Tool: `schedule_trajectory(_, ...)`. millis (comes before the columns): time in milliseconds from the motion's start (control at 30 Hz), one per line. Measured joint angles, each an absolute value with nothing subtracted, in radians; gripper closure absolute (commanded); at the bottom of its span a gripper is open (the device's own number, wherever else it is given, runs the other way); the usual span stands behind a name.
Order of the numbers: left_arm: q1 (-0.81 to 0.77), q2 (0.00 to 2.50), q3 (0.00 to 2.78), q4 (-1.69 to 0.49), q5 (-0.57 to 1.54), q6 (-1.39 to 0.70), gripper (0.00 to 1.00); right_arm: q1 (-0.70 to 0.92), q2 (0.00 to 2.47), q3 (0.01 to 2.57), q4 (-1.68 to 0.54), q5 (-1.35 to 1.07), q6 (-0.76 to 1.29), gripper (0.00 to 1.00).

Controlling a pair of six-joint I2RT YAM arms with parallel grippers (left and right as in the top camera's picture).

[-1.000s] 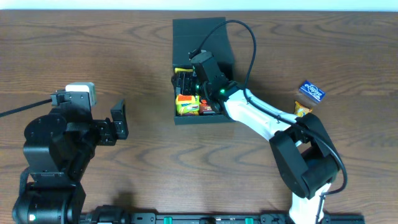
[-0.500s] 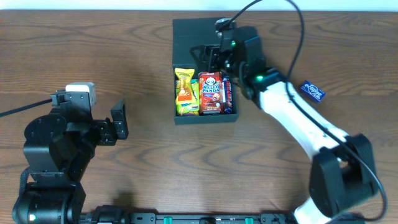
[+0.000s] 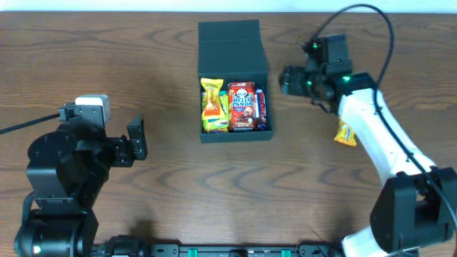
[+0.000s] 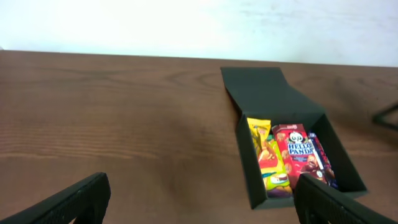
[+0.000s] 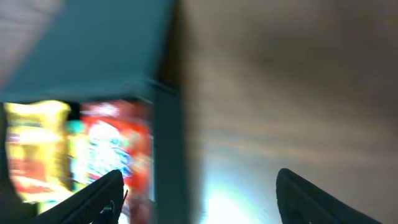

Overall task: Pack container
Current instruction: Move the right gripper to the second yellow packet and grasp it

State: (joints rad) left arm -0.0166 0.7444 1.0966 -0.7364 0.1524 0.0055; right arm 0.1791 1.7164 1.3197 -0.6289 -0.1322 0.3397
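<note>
The black container [image 3: 235,135] stands open at the table's middle back, its lid flap [image 3: 228,43] lying away from me. Inside are a yellow packet [image 3: 212,106], a red Hello Panda packet [image 3: 241,106] and a dark blue packet [image 3: 261,107]. My right gripper [image 3: 289,80] is open and empty, just right of the container's rim and apart from it. Its wrist view is blurred and shows the container wall [image 5: 171,143] between the open fingers [image 5: 205,199]. My left gripper [image 3: 136,139] is open and empty, far left of the container [image 4: 292,118].
An orange-yellow snack packet [image 3: 345,133] lies on the table to the right, beside my right forearm. The dark wood table [image 3: 143,64] reaches a white wall at the back. The left arm's base fills the front left.
My right gripper has lifted out of the container and swung right, past its rim, with nothing in it. The packets stay in the box. The left arm has not moved.
</note>
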Motion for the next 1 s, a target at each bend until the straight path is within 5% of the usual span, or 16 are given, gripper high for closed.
schedule_trajectory(400, -0.017, 0.744, 1.097, -0.736, 0.152, 0.006, 0.05, 0.107, 1.716, 1.315, -1.063, 0.091, 0.475, 0.12)
schedule_trajectory(1000, -0.017, 0.744, 1.097, -0.737, 0.152, 0.006, 0.05, 0.025, 1.713, 1.151, -0.967, 0.152, 0.534, 0.03)
